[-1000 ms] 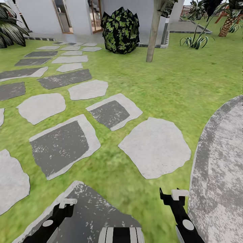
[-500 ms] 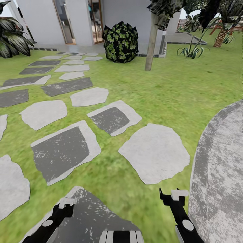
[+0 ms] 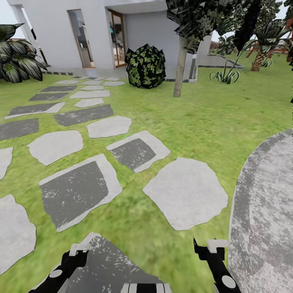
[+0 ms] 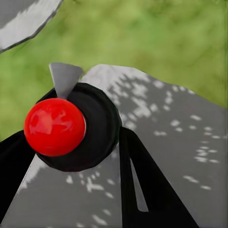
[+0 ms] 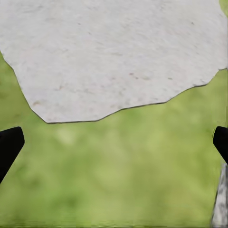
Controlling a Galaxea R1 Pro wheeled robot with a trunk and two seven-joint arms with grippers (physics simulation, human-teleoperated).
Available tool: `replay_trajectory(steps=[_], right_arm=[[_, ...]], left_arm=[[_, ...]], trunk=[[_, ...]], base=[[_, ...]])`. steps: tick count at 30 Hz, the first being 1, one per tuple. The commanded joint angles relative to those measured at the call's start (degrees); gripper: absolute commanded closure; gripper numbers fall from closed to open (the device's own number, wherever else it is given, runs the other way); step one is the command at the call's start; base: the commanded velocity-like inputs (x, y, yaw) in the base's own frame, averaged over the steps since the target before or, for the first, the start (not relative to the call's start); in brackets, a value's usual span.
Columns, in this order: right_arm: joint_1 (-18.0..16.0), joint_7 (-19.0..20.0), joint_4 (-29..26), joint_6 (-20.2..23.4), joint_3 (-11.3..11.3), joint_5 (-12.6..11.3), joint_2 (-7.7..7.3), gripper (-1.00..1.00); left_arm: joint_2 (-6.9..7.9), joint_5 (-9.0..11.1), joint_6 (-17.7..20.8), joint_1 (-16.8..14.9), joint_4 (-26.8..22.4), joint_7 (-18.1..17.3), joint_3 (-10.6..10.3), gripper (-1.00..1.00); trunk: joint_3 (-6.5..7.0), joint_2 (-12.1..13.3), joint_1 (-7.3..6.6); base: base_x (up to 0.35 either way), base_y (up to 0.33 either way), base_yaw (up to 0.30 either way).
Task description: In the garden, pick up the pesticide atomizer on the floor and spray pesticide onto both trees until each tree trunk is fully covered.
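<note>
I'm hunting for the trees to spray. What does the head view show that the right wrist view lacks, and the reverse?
Head view: a tree trunk near the white house, a dark bush and many stepping stones. Right wrist view: a close look at the right gripper, jaws wide apart and empty. Shared: grass and the pale stone slab ahead of that gripper.
</note>
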Motion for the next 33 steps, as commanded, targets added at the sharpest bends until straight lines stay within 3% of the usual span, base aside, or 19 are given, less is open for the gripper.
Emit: replay_trajectory(steps=[1,10,17,29,33], right_arm=[[0.0,-0.3,1.6,-0.6,0.0,0.6,-0.24,-1.0],[0.2,-0.1,14.2,-12.2,0.0,0.6,-0.81,-1.0],[0.2,-0.1,21.5,-19.9,0.1,0.6,-1.09,-1.0],[0.2,-0.1,24.1,-21.2,0.2,0.6,-0.9,-1.0],[0.2,-0.1,24.3,-21.2,0.2,0.6,-0.85,-1.0]], left_arm=[[-0.01,-0.5,-0.2,0.0,0.1,-0.3,0.5,1.0],[0.07,0.5,-0.4,3.0,0.1,0.3,0.7,1.0],[0.14,2.9,-0.7,6.0,0.1,0.4,0.9,1.0],[0.16,3.6,-0.8,7.3,0.1,0.5,1.1,1.0],[0.16,3.6,-0.8,7.6,0.1,0.4,3.6,1.0]], trunk=[[0.28,0.0,-0.03],[3.09,0.1,-0.27],[5.24,0.2,-0.45],[7.97,0.4,-0.76],[8.86,0.4,-0.86]], base=[[0.0,0.0,0.0],[0.0,0.0,0.0],[0.0,0.0,0.0],[0.0,0.0,0.0],[0.0,0.0,0.0]])
